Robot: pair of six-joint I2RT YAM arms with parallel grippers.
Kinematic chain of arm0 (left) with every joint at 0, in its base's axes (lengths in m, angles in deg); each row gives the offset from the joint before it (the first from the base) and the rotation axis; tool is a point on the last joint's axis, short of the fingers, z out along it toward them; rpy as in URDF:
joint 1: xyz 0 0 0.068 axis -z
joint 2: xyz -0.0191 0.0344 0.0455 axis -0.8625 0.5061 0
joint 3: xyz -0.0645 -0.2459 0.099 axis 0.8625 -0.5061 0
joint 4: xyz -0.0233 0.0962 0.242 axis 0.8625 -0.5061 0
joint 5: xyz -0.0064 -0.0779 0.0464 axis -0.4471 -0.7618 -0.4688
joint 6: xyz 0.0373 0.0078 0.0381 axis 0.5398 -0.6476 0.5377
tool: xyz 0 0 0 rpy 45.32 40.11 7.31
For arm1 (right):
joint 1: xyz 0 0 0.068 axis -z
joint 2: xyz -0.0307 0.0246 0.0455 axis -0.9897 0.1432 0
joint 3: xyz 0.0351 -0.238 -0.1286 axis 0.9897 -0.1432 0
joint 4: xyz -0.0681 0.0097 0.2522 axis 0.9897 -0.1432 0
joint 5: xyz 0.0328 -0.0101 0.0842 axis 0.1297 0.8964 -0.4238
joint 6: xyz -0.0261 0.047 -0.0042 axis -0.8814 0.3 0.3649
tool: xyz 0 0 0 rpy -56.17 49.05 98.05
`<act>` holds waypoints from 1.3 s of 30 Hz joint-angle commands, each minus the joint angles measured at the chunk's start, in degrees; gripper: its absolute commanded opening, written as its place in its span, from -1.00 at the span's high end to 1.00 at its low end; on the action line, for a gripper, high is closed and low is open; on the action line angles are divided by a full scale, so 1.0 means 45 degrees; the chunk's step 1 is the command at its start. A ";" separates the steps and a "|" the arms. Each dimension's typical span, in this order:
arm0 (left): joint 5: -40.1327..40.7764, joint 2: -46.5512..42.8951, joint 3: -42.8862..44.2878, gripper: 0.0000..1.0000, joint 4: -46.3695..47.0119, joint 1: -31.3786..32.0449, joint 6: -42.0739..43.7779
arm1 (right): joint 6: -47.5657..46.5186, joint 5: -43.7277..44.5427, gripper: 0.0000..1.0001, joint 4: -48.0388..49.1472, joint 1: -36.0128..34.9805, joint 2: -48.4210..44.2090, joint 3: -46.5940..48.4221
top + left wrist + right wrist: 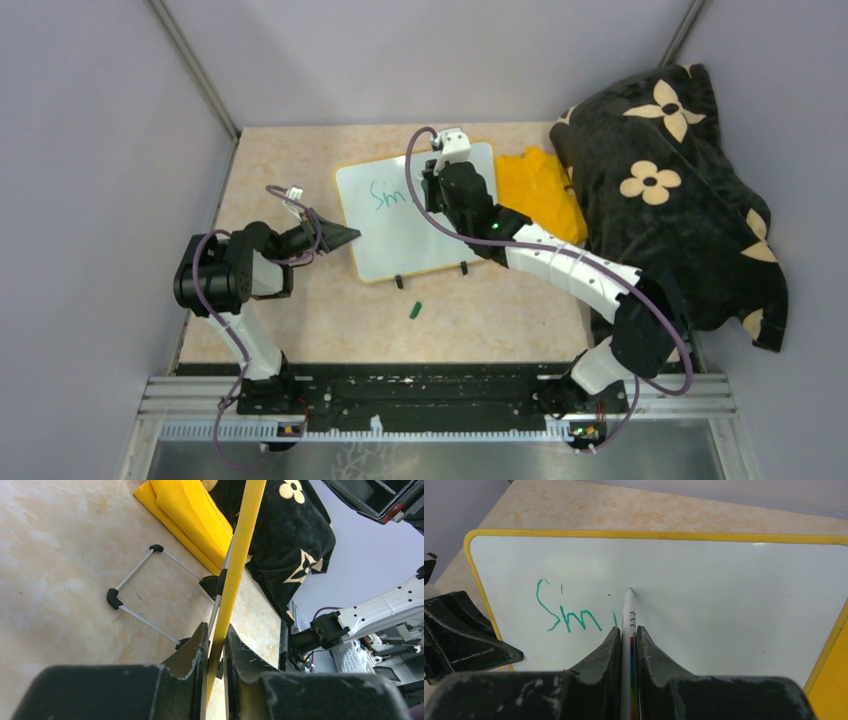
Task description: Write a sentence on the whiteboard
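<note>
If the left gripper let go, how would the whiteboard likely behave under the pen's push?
Probably stiff: the whiteboard shows a straight frame in the left wrist view. Likely light and apt to tip or slide, since it leans on only a thin wire stand, which may be why the left gripper clamps its edge.

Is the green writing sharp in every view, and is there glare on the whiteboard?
Right wrist view: the writing is sharp, and the whiteboard is evenly lit without strong glare. Top view: the writing is small and partly hidden by the right arm. Left wrist view: the whiteboard shows edge-on, no writing visible.
</note>
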 commanded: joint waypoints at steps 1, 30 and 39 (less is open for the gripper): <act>-0.0139 0.0000 0.0050 1.00 0.2587 0.0039 -0.0070 | 0.0163 -0.0100 1.00 0.0254 0.0099 0.0060 0.0506; -0.0155 -0.0029 0.0049 1.00 0.2575 0.0040 -0.0051 | 0.0835 -0.0186 1.00 -0.0124 0.0099 -0.1620 -0.1521; -0.0158 -0.0094 0.0100 0.27 0.2580 0.0026 -0.0323 | 0.0776 -0.0795 1.00 -0.0124 0.0099 -0.2590 -0.1338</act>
